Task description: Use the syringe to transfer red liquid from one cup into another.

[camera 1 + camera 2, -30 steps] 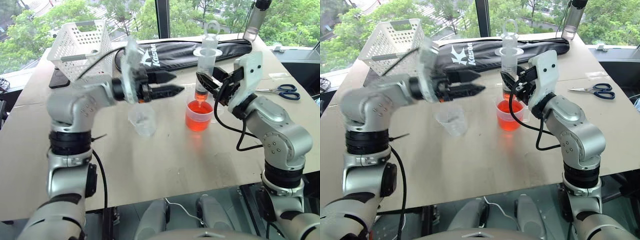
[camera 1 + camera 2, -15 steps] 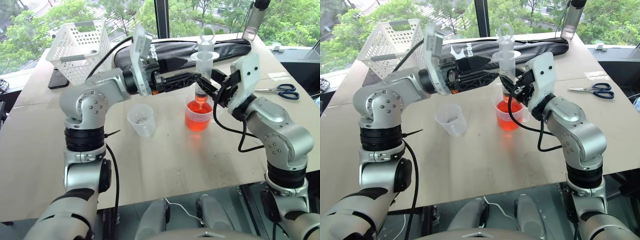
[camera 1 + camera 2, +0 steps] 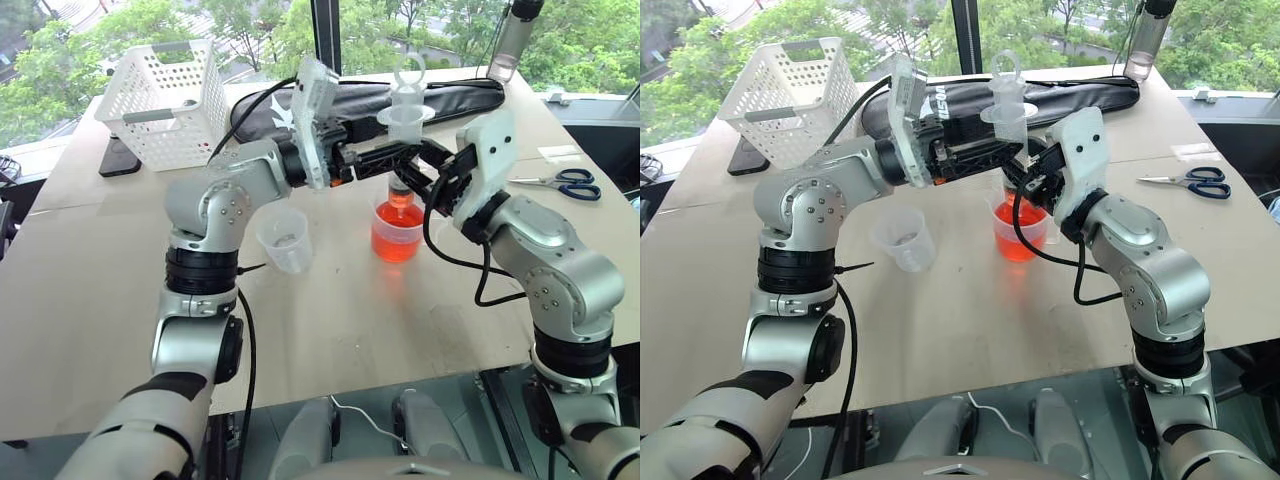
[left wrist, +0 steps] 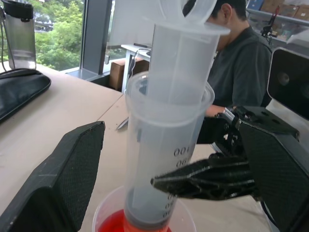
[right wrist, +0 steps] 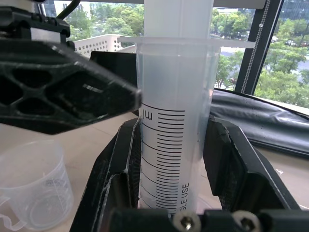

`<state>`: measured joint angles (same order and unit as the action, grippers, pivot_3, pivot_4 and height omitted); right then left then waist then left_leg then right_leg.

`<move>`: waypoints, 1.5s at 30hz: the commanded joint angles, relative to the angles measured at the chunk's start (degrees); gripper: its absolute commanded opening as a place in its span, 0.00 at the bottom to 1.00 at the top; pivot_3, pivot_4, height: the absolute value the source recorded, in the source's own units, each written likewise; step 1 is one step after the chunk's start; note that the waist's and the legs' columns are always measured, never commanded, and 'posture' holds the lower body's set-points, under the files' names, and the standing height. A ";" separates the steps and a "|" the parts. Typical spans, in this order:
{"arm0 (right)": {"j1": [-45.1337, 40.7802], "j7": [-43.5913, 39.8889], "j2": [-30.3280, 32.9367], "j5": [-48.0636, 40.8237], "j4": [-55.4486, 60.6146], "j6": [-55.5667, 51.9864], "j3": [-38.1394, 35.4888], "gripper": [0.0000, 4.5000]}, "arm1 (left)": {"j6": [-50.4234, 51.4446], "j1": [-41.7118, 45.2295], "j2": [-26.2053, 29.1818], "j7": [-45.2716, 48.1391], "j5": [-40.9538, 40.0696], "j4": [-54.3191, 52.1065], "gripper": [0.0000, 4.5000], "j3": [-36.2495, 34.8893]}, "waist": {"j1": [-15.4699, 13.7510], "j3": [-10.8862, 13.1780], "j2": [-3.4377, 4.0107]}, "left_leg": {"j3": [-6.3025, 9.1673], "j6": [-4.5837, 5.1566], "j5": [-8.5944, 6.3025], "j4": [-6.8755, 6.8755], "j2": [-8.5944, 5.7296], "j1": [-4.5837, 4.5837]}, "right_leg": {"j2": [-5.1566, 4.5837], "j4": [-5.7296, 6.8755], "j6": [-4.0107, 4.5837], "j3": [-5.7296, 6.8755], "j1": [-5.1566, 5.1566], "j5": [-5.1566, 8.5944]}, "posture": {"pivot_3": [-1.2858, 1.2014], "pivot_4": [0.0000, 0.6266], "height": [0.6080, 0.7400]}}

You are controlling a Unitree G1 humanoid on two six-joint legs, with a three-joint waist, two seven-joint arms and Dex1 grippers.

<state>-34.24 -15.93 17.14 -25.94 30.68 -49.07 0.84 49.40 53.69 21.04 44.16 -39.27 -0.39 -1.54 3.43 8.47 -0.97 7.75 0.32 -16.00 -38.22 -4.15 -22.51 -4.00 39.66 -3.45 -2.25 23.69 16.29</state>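
Seen from the head cameras, a tan desk (image 3: 330, 320) carries the scene; the right claw (image 3: 425, 172) is clenched on the barrel of the syringe (image 3: 404, 130), holding it upright with its tip down in the cup of red liquid (image 3: 397, 232) near the middle of the desk; the ring-topped plunger rises above the wide flange. The left claw (image 3: 405, 155) reaches across from the robot's left, its fingers spread apart and released, one on either side of the syringe barrel just under the flange; whether they touch it cannot be told. The empty clear cup (image 3: 284, 238) stands on the desk to the left of the red one, apart from it. A white basket (image 3: 165, 95) and a long black bag (image 3: 470, 95) lie toward the far edge; scissors (image 3: 565, 182) lie at the far right.

From the left wrist camera, the syringe (image 4: 166, 125) stands between two black fingers (image 4: 63, 188) held wide; its tip sits in red liquid (image 4: 116, 224); a person in a dark shirt (image 4: 239, 63) sits behind.

From the right wrist camera, the right claw's two fingers (image 5: 118, 174) press both sides of the graduated barrel (image 5: 174, 140); the empty cup (image 5: 34, 186) stands on the desk nearby.
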 commanded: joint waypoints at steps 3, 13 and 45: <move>-1.68 -0.19 0.24 -0.66 3.54 0.94 -0.49 0.32 | -2.60 1.53 -0.45 0.74 1.46 1.02 0.95 0.41 | -0.03 0.00 0.00 | 0.01 0.00 0.00 0.01 0.00 0.00 | 0.00 0.00 0.00 0.02 0.00 0.00 | 0.52 0.24 1.00; -1.41 -0.66 0.30 -1.34 4.94 0.32 0.38 0.32 | -3.74 1.40 -2.06 1.46 1.77 1.94 0.35 0.51 | -0.10 0.00 0.00 | 0.01 0.00 0.00 0.01 -0.01 -0.01 | 0.00 -0.02 0.00 0.02 0.00 0.00 | 0.52 0.24 1.00; -0.86 0.02 1.94 -0.79 3.57 0.46 -0.40 0.31 | -6.80 0.49 -2.93 2.05 4.59 2.77 0.36 1.52 | -0.23 0.00 0.00 | 0.01 0.00 0.00 0.02 -0.01 -0.02 | 0.00 -0.05 0.00 0.02 0.00 0.00 | 0.52 0.24 1.00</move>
<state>-34.24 -15.56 18.53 -26.73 31.62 -49.75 1.74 43.33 53.79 18.26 46.43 -34.97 2.95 0.07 3.20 8.48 -0.97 7.76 0.32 -16.00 -38.20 -4.16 -22.52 -4.00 39.60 -3.45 -2.23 23.69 16.29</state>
